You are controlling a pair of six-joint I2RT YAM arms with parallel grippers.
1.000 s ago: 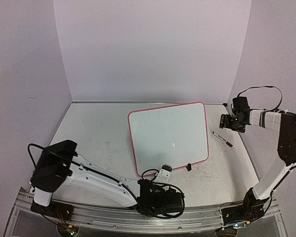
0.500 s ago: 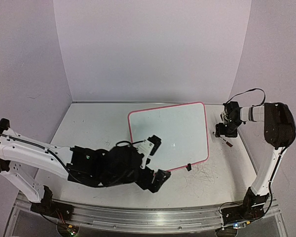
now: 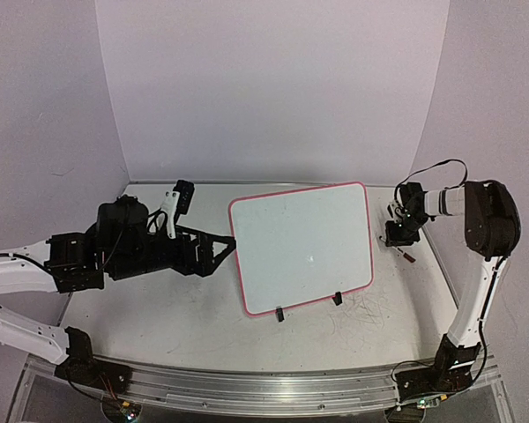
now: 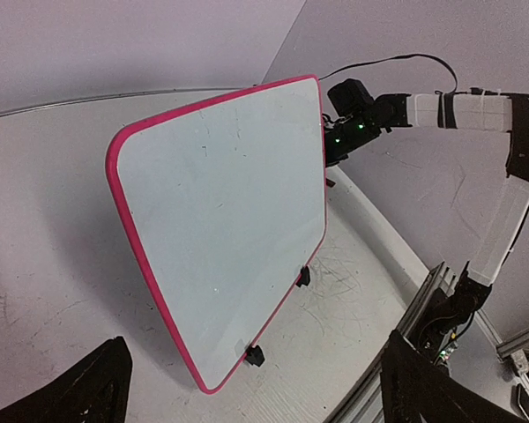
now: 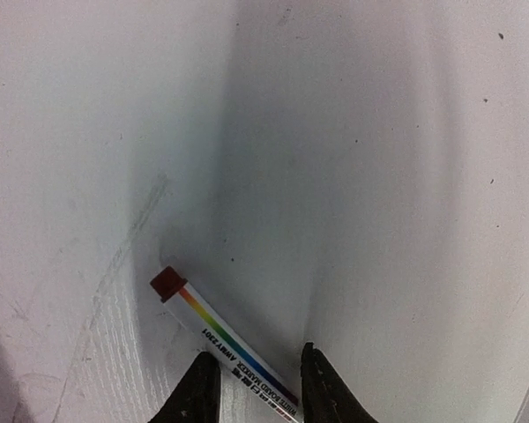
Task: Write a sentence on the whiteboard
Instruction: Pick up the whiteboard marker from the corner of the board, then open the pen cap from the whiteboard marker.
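Note:
The whiteboard (image 3: pixel 301 247) (image 4: pixel 229 203), white with a pink-red rim, leans on two black clip feet (image 3: pixel 279 314) at mid-table. Its face is blank, and no sentence shows on it. A marker (image 3: pixel 407 256) (image 5: pixel 220 339) with a dark red cap and a rainbow stripe lies on the table just right of the board. My right gripper (image 3: pixel 397 231) (image 5: pixel 256 366) is down over it, its jaws still closing around the barrel. My left gripper (image 3: pixel 219 251) (image 4: pixel 256 370) hangs wide open beside the board's left edge, holding nothing.
Old black scribbles (image 3: pixel 361 310) mark the table in front of the board's right foot. The side wall (image 3: pixel 476 132) rises close behind my right gripper. An aluminium rail (image 3: pixel 247 392) runs along the near edge.
My left arm swung from the board's near edge round to its left side and its jaws opened fully. My right gripper came down over the marker and its jaws began closing.

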